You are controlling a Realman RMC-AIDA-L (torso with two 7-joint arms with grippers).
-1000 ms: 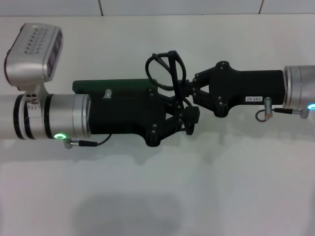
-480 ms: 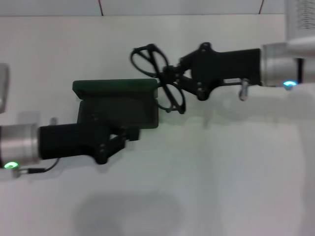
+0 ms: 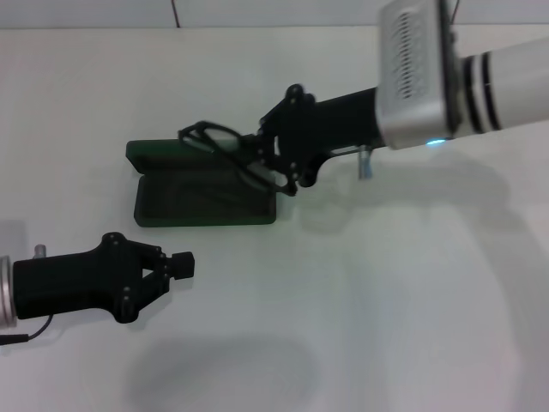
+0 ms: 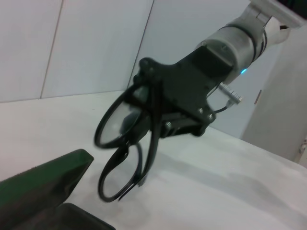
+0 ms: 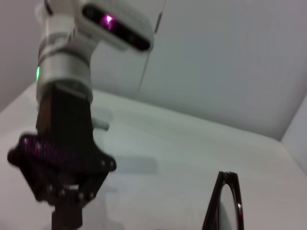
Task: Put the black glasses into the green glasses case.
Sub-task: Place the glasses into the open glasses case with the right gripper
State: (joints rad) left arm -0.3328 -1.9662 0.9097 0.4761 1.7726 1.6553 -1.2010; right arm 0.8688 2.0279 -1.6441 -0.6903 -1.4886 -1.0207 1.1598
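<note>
The green glasses case (image 3: pixel 176 204) lies open on the white table, left of centre, with its lid (image 3: pixel 171 153) on the far side. My right gripper (image 3: pixel 259 163) is shut on the black glasses (image 3: pixel 213 137) and holds them tilted just above the case's right half. The left wrist view shows the glasses (image 4: pixel 125 143) gripped near the bridge by that gripper (image 4: pixel 160 120), above the case's edge (image 4: pixel 45 184). My left gripper (image 3: pixel 182 265) is shut and empty, low over the table in front of the case. It also shows in the right wrist view (image 5: pixel 64 191).
The white table (image 3: pixel 386 300) stretches to the front and right. A pale wall stands behind it (image 3: pixel 283 10). My right arm's silver wrist (image 3: pixel 420 73) reaches in from the upper right.
My left gripper has pulled back left and toward the front. My right gripper has carried the glasses left and down, over the open case.
</note>
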